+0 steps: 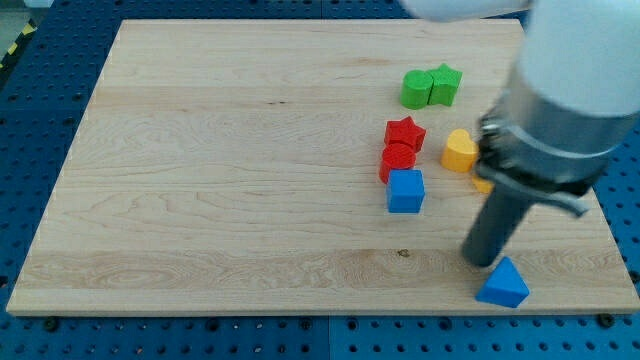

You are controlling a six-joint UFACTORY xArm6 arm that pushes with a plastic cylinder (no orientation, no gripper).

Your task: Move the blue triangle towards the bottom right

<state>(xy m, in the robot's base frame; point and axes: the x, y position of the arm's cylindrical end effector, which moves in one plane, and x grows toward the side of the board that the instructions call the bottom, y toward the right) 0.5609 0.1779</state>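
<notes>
The blue triangle [503, 284] lies on the wooden board [230, 180] near its bottom right corner. My dark rod comes down from the large arm at the view's right. My tip [483, 262] rests on the board just above and left of the blue triangle, touching or almost touching it.
A blue cube [406, 191] sits left of the rod. Above it are a red cylinder [396, 160] and a red star [404, 132]. Two green blocks [431, 87] lie near the top. A yellow block [460, 151] is beside the arm, with another partly hidden behind it.
</notes>
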